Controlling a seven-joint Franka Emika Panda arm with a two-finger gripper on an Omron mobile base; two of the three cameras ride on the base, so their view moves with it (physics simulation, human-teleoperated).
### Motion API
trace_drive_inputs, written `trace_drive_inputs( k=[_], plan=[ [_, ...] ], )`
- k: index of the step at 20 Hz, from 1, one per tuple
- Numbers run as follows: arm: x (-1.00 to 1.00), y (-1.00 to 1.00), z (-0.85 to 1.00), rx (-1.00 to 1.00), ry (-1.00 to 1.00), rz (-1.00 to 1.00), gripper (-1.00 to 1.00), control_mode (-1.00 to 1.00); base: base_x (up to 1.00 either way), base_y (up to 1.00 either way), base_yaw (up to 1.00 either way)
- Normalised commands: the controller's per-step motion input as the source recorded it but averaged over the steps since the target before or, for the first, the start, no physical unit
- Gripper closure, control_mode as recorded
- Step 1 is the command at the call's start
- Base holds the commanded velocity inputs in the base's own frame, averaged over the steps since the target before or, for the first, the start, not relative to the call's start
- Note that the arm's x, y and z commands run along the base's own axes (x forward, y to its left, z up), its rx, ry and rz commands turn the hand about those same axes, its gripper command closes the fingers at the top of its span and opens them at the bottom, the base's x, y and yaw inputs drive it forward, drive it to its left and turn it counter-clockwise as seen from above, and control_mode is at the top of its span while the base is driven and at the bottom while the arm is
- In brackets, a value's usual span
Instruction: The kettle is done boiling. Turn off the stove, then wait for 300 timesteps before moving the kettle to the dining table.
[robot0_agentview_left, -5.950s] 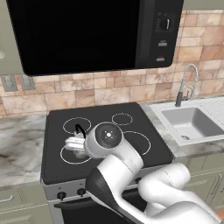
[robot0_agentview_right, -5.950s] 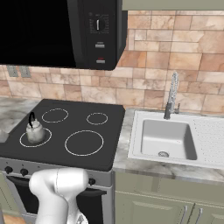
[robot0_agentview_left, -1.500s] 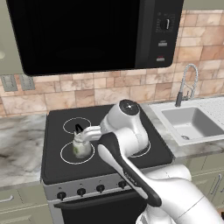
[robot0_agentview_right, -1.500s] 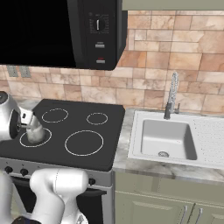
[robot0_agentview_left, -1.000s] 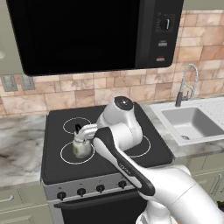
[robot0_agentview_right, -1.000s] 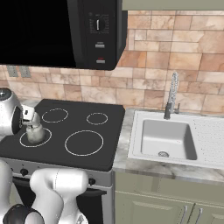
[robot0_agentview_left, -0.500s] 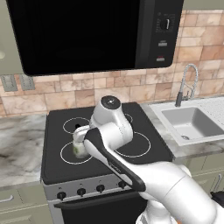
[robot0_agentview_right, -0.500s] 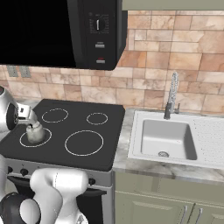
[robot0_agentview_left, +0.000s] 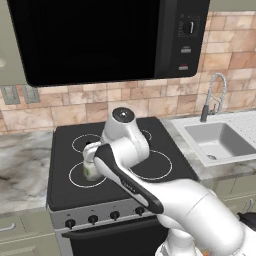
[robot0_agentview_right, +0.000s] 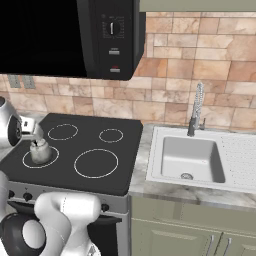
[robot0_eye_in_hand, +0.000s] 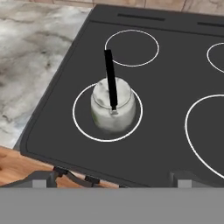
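Two steps appear to remain at most, the wait and the carry, and by the look of it the arm is lining up for the lift: the gripper (robot0_eye_in_hand: 116, 177) hangs above the kettle (robot0_eye_in_hand: 112, 106) with its fingertips (robot0_eye_in_hand: 46, 178) spread wide and nothing between them. The kettle sits squarely inside the white ring of the front left burner of the stove (robot0_eye_in_hand: 175, 78), its black handle (robot0_eye_in_hand: 110, 78) arching over the lid and, in the hand view, running roughly up and down the frame. Whether the burner has been switched off cannot be read from these pictures; the knobs (robot0_agentview_left: 93, 219) on the front panel are too small to judge. In the left base view the arm folds forward over the cooktop, its elbow raised above the middle of the stove (robot0_agentview_left: 150, 145) and the wrist bent down and to the left so that the hand hides most of the kettle (robot0_agentview_left: 91, 172). In the right base view the kettle (robot0_agentview_right: 40, 150) stands just below the hand at the frame's left edge. The next move would call for a straight descent so the open fingers straddle the thin handle across its narrow side, then a firm closing before any lift; the handle is slim, so a small sideways offset could let it slip past one finger.
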Motion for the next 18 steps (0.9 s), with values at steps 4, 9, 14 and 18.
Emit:
trace_drive_inputs(
  k=[4,9,14,18],
  plan=[
    [0.15,0.0,-0.05,0.0,0.0,0.01,-1.0,-1.0,0.0,0.0,0.0],
    [0.17,0.0,-0.12,0.0,0.0,0.02,-1.0,-1.0,0.0,0.0,0.0],
    [0.16,0.0,-0.16,0.0,0.0,0.03,-1.0,-1.0,0.0,0.0,0.0],
    [0.15,0.0,-0.12,0.0,0.0,0.03,-1.0,-1.0,0.0,0.0,0.0]
  ],
)
